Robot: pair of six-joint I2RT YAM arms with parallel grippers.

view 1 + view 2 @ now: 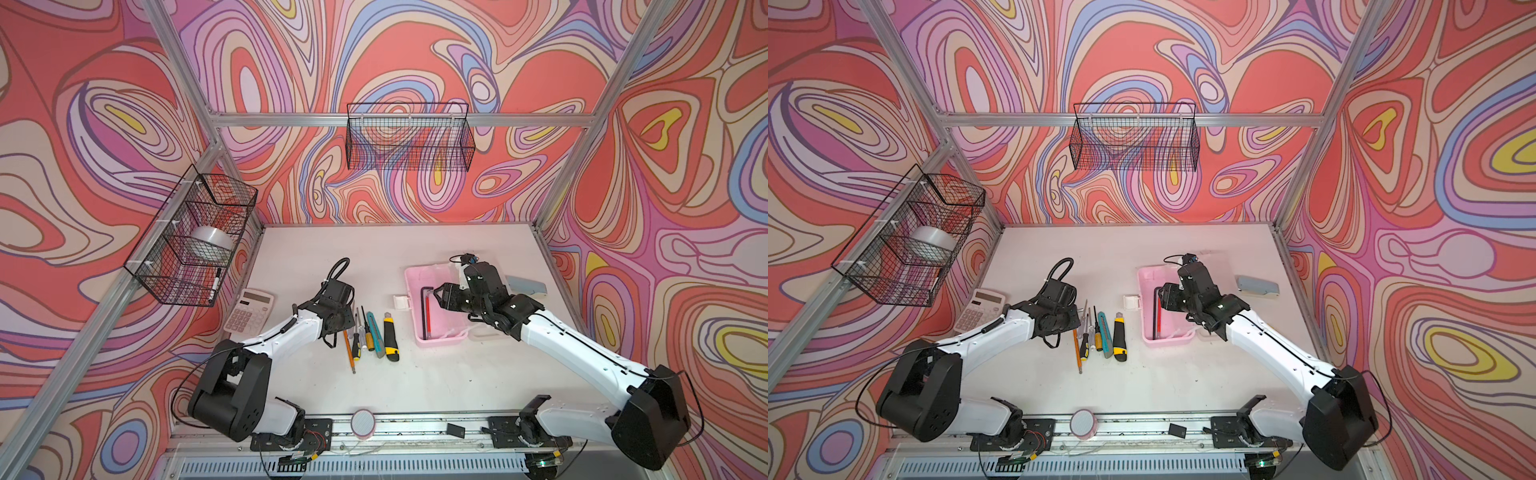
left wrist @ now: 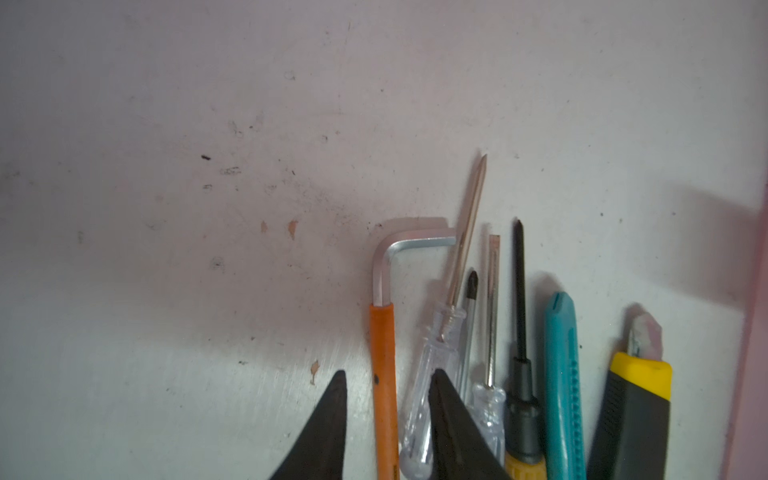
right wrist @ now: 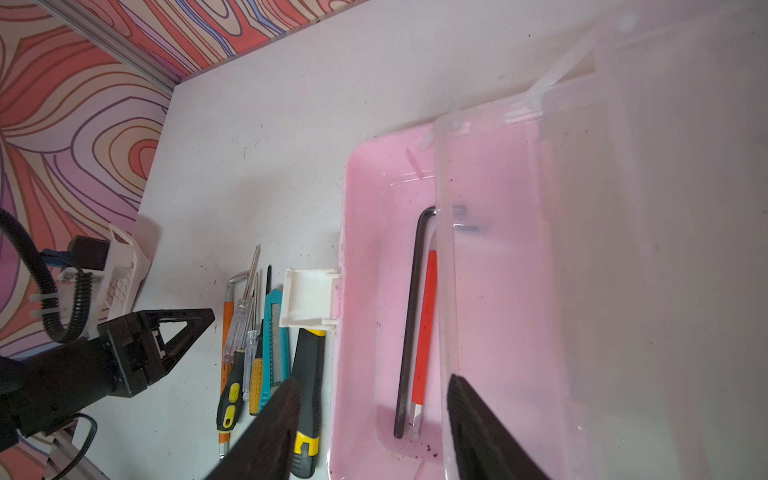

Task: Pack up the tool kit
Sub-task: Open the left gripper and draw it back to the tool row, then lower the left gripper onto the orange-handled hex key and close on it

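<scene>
The open pink tool box (image 1: pixel 409 320) (image 1: pixel 1142 316) (image 3: pixel 357 266) holds a black hex key (image 3: pixel 409 324) and a red-sleeved hex key (image 3: pixel 426 332). Its clear lid (image 3: pixel 582 249) stands beside them. My right gripper (image 3: pixel 375 378) (image 1: pixel 436 293) hangs open over the box, holding nothing. Left of the box lies a row of tools: an orange-sleeved hex key (image 2: pixel 384 395) (image 1: pixel 347 347), screwdrivers (image 2: pixel 519 374), a teal cutter (image 2: pixel 563 374) (image 1: pixel 375 334) and a yellow-black cutter (image 2: pixel 636 407) (image 1: pixel 390 338). My left gripper (image 2: pixel 390 371) is open, its fingers on either side of the orange key, not touching it.
A calculator (image 1: pixel 249 311) lies behind the left arm. A grey object (image 1: pixel 525 286) sits right of the box. Wire baskets hang on the left wall (image 1: pixel 191 237), holding a tape roll and a marker, and on the back wall (image 1: pixel 409 137). A round pink item (image 1: pixel 363 422) sits at the front rail.
</scene>
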